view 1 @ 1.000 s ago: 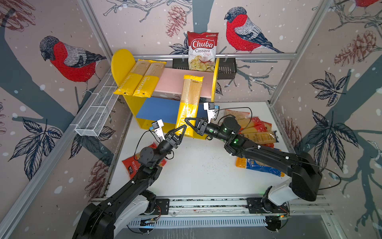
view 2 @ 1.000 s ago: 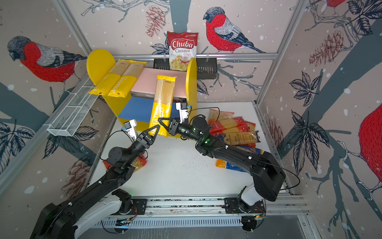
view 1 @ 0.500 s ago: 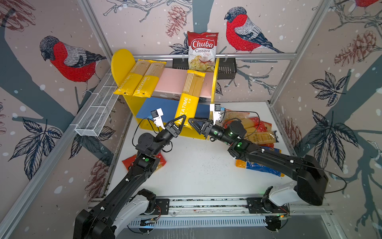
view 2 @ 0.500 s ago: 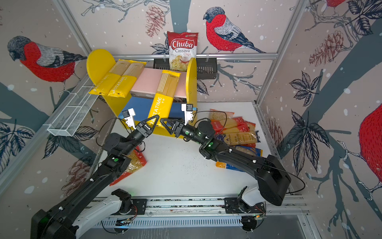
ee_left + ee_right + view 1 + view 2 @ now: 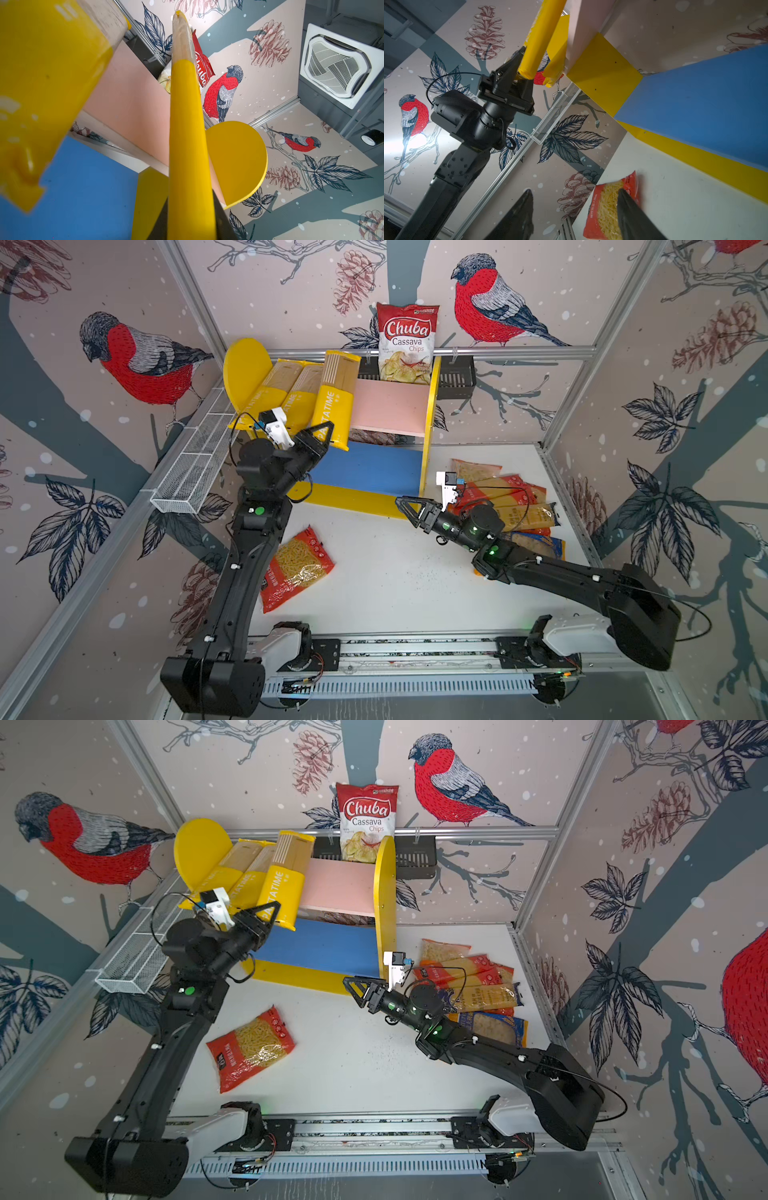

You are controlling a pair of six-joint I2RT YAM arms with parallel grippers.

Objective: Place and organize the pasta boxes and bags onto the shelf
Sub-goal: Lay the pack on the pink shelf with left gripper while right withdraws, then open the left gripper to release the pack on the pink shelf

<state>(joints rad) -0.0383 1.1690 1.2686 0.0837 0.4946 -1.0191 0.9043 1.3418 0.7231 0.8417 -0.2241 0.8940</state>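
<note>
The shelf [image 5: 390, 406] [image 5: 340, 886] stands at the back, pink board above a blue lower board [image 5: 365, 468]. Two yellow spaghetti packs [image 5: 286, 385] lie on the pink board's left side. A third yellow PASTATIME pack [image 5: 334, 402] [image 5: 284, 882] [image 5: 189, 124] is held just above the board beside them, and my left gripper [image 5: 326, 433] [image 5: 270, 911] [image 5: 191, 207] is shut on its front end. My right gripper [image 5: 405, 506] [image 5: 351, 986] [image 5: 575, 191] stands open and empty by the shelf's front right corner. A red macaroni bag [image 5: 297, 568] [image 5: 608, 207] lies on the table. Several pasta packs [image 5: 507, 506] [image 5: 478, 986] are piled at the right.
A Chuba chips bag [image 5: 407, 339] stands in a black slotted basket [image 5: 457, 377] on the back wall. A white wire basket [image 5: 199, 460] hangs on the left wall beside my left arm. The arms' rail [image 5: 415, 647] runs along the front edge.
The right gripper opened, let go of the yellow pack and drew back to the shelf's front corner. The left gripper carried the pack up and leftward over the pink board beside the other two.
</note>
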